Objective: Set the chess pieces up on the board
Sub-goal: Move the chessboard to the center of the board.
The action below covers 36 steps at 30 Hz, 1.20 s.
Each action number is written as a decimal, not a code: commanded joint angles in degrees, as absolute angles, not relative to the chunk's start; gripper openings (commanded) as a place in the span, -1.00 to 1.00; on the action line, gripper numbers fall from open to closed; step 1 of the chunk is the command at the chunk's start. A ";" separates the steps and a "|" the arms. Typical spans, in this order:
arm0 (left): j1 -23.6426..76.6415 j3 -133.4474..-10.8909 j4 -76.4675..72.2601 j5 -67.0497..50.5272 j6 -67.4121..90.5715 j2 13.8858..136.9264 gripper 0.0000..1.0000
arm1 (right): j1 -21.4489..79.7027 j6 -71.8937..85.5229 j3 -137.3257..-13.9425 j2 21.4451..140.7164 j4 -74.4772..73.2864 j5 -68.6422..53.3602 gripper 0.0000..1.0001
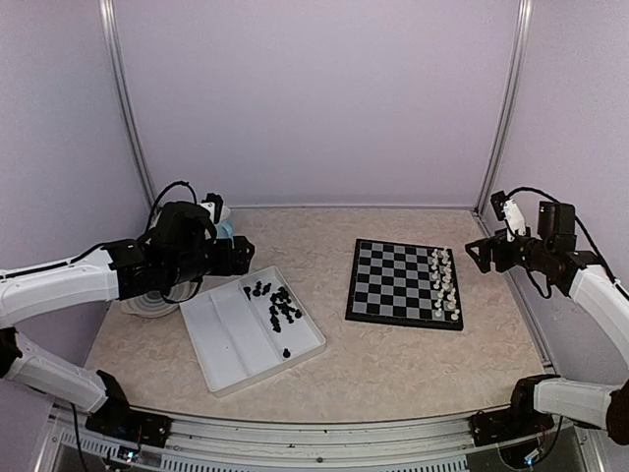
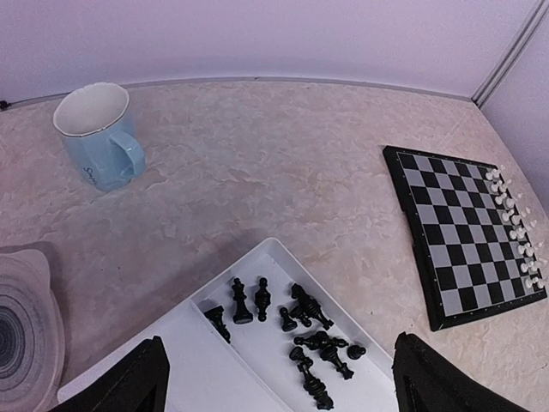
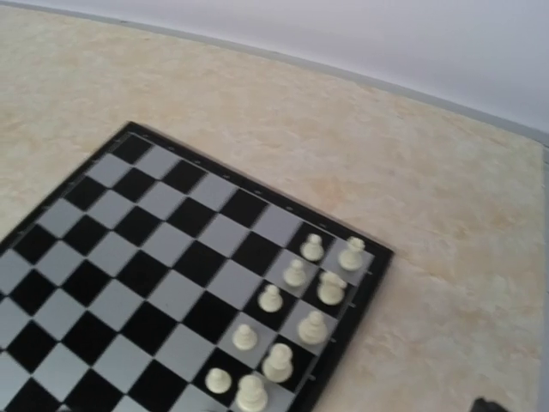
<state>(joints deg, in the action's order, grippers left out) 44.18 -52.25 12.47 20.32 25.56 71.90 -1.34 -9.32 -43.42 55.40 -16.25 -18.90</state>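
Our left tool (image 1: 239, 258) and right tool (image 1: 479, 254) gape wide, holding nothing; black pieces (image 1: 278, 303) sit clustered in the tray (image 1: 221, 344).

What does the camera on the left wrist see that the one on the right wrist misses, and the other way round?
Only the left wrist view: a blue mug, a white tray holding the black pieces, and a grey ringed disc at the left edge. Only the right wrist view: nothing new, just a closer look at the white pieces, enough to tell their shapes apart. Both: the chessboard, white pieces along one side, on the beige table.
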 commanded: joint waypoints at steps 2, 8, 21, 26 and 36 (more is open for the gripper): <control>44.13 -52.99 13.38 17.98 30.53 72.74 0.75 | -2.11 -18.47 -44.76 54.85 -17.45 -31.09 0.98; 44.66 -57.22 10.07 7.36 31.56 76.17 0.58 | 1.70 -25.53 -47.74 59.83 -21.03 -35.25 0.92; 50.42 -86.63 8.64 1.24 30.86 111.43 0.78 | -0.27 -14.56 -58.92 81.06 -16.13 -24.49 0.80; 51.58 -93.31 6.90 -1.59 35.03 121.66 0.79 | -3.94 -10.45 -64.11 89.74 -17.00 -26.96 0.75; 50.30 -99.60 5.30 -5.26 43.51 131.30 0.98 | -7.60 -5.79 -73.86 105.27 -17.07 -28.31 0.76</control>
